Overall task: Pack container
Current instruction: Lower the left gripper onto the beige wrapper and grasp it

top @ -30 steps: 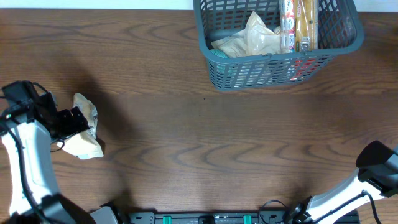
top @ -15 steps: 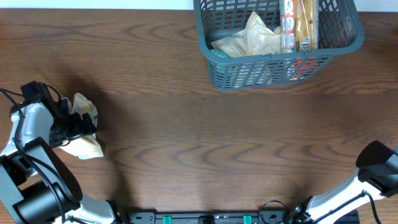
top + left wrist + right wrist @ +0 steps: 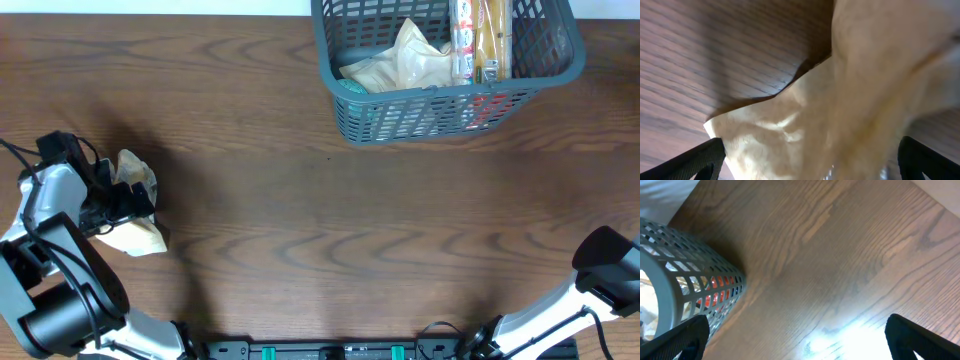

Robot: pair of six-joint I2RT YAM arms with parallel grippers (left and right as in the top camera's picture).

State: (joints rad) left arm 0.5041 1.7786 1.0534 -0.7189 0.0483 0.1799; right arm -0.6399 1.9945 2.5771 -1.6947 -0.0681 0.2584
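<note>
The container (image 3: 440, 115) is a large rectangular basket of dark grey-blue plastic. It stands upright at the far edge of the desk (image 3: 350, 220), right of the middle, and the top of the overhead view cuts off its far end. Its sides are a lattice of upright slots below a thicker solid rim, and its corners are rounded. In the right wrist view one rounded corner of the container (image 3: 685, 280) shows at the left, with something red glimpsed through the slots.

Inside the container, a crumpled pale beige bag (image 3: 405, 60) lies in the left half. A long printed packet (image 3: 478, 40) in orange, white and red lies lengthwise just right of it. A small teal item (image 3: 352, 88) sits in the near left corner, and a red item (image 3: 490, 105) shows through the near wall. I cannot tell what either one is.

The desk is dark brown wood with a clear grain. A loose beige packet (image 3: 135, 205) lies on it, far to the left of the container and nearer the robot.

The left arm (image 3: 50, 200) is at that packet, also far left of the container. In the left wrist view the packet (image 3: 850, 100) fills most of the picture. The left jaws stand wide apart with the packet between them, not clamped on it.

The right arm (image 3: 600, 270) is well apart from the container, to its right and toward the near edge. The right jaws are spread wide, with only bare desk (image 3: 840, 255) between them.
</note>
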